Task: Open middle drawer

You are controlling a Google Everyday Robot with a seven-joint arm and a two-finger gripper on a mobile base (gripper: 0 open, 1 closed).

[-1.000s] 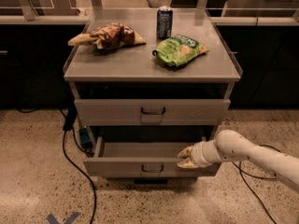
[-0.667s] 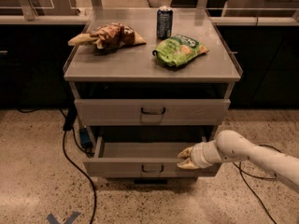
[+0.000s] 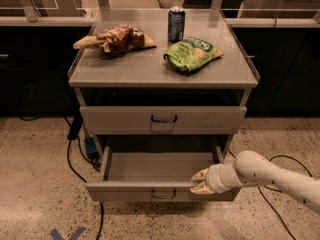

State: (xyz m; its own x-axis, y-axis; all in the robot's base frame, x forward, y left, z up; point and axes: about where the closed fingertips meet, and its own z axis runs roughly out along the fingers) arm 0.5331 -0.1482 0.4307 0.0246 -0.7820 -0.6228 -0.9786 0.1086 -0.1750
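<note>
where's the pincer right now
In the camera view, the pincer sits low on the right, at the front edge of the pulled-out light-grey metal drawer, right of its small dark wire handle.

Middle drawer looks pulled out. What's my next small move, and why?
Probably ease the gripper back off the middle drawer: its tray already stands well out from the cabinet, and the gripper sits at the front's right end.

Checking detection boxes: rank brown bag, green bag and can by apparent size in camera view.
1. Crinkled brown snack bag
2. Green chip bag, close behind
3. Dark soda can, farther back
Tool at the open grey metal drawer front.
</note>
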